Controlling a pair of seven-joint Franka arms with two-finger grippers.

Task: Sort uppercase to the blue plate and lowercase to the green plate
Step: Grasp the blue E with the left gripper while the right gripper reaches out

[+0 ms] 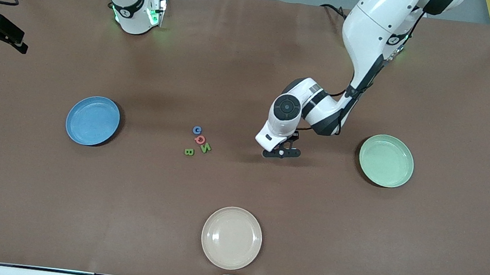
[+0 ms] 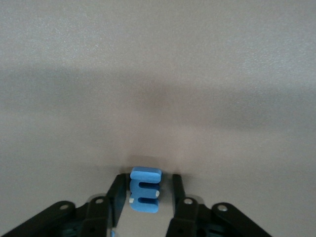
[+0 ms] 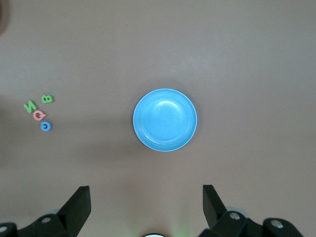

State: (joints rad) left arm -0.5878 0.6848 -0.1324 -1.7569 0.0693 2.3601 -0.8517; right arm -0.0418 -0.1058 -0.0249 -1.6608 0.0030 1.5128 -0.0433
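1. Nearest the front camera sits a cream plate, with nothing on it.
2. Farther up the table, about mid-table, four capital letters lie in a tight cluster: green B nearest, green N just beside it, then the pinkish-red Q, and the blue G farthest.
3. The blue plate lies toward the right arm's end of the table, well apart from the cluster and holding nothing.
4. The green plate lies toward the left arm's end, also bare.
5. The left gripper is low over the table between the letter cluster and the green plate. Its wrist view shows a blue m standing on edge between the fingers; one finger looks to be touching it, the other seems a hair off, so I cannot say it is truly gripped.
6. The right gripper waits high up, directly over the blue plate, jaws spread wide with nothing between them.
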